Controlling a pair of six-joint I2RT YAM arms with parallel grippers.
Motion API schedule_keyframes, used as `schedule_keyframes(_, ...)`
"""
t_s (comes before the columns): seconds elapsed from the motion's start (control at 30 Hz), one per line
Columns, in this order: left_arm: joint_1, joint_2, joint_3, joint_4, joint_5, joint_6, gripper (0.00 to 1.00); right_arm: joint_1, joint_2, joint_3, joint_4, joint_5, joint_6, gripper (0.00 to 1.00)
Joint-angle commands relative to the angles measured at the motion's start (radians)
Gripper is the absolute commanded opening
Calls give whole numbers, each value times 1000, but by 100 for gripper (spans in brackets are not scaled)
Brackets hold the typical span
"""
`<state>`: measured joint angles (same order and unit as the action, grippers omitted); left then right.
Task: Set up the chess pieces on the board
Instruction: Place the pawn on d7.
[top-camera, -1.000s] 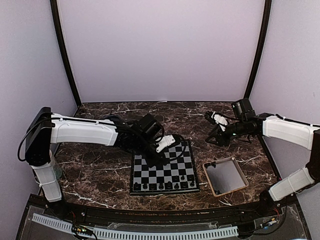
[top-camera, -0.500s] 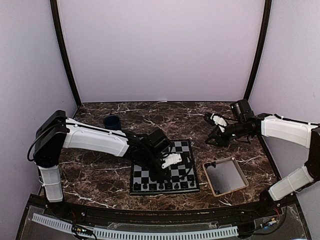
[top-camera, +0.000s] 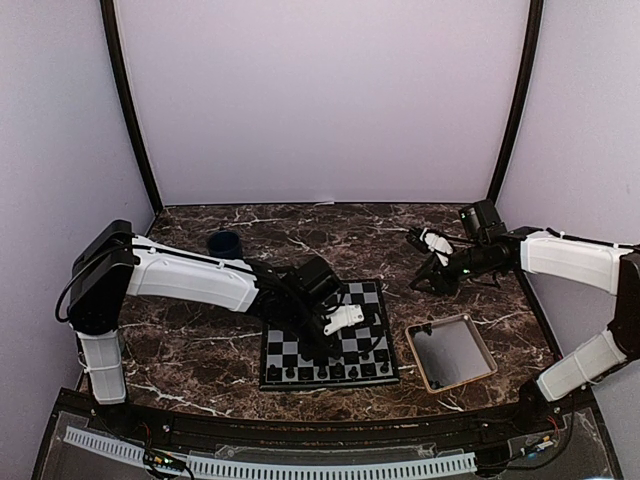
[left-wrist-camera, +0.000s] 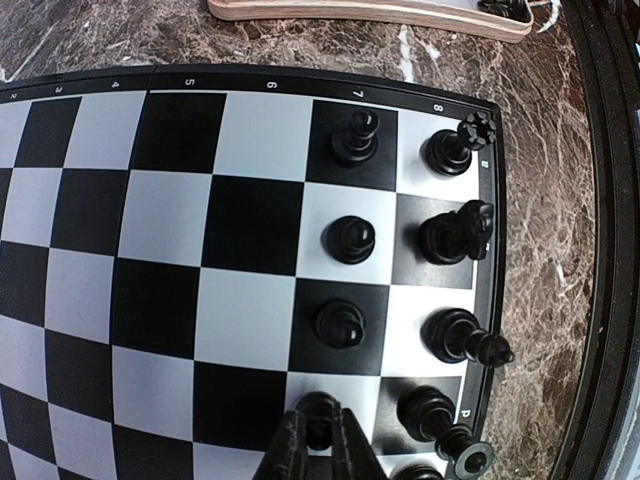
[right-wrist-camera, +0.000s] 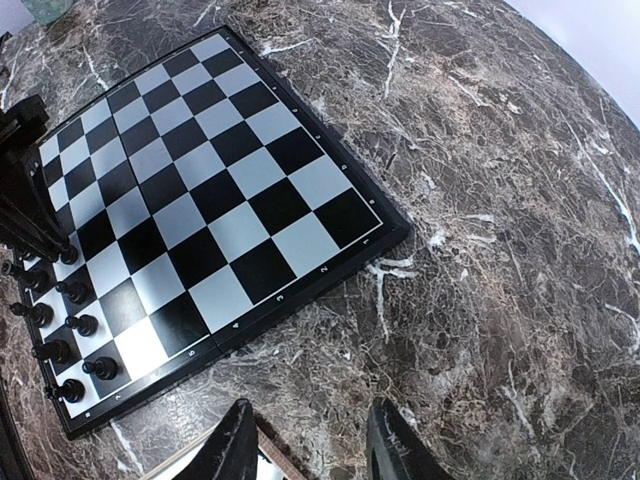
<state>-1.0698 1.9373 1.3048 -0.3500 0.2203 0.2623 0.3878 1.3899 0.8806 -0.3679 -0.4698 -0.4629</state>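
The flat square chessboard of black and pale grey squares (left-wrist-camera: 160, 230) is seen lying on the dark marbled table top (right-wrist-camera: 500, 200). Tiny near-black chess pieces (left-wrist-camera: 350, 240) are ranged in two lines along one of its edges, the pawns inside and the taller figures on the border row. The left gripper (left-wrist-camera: 318, 435) is closed narrowly on a small black pawn (left-wrist-camera: 318, 408), which is gripped about its head and neck at the pale square next in the pawn line; whether its base is touching the board cannot be told. The right gripper (right-wrist-camera: 310, 410) is held partly open with nothing between its fingers, above the table beside the board and near the tan-rimmed square tray (top-camera: 437, 323). The pawn is judged to be very light, rigid and smooth, so little squeeze is needed, yet it could easily be twisted or flicked away. It is best taken at the narrow neck below the head, from straight above. The neighbouring pieces, standing just beside it, could be toppled if the fingers are spread widely.
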Motion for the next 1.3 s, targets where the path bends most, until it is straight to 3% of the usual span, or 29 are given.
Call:
schedule_keyframes(0.0,-3,-19,-6,-23,18,15,11,-3,10,24,-2,-4,-8,39)
schedule_keyframes(0.3,-7,-54,-41,-9,75,26,10,-3,17,27,-6,-5,-6,39)
schedule_keyframes(0.53,-7,-55,-36,8,21,14,20,-3,21,52,-33,-3,12,39)
schedule_keyframes(0.67,-7,-82,-40,13,-18,8,26,-6,13,125,-201,6,-2,40)
schedule_keyframes(0.8,-7,-122,-68,41,-41,5,32,-6,73,243,-497,61,-69,38)
schedule_keyframes(0.9,-7,-150,-88,70,-56,9,34,-3,68,239,-611,117,-102,37)
schedule_keyframes(1.07,-7,-196,-106,87,-40,13,36,-6,56,165,-630,286,-91,33)
schedule_keyframes(1.27,-6,-262,-153,137,-68,7,36,-10,109,123,-537,381,-24,27)
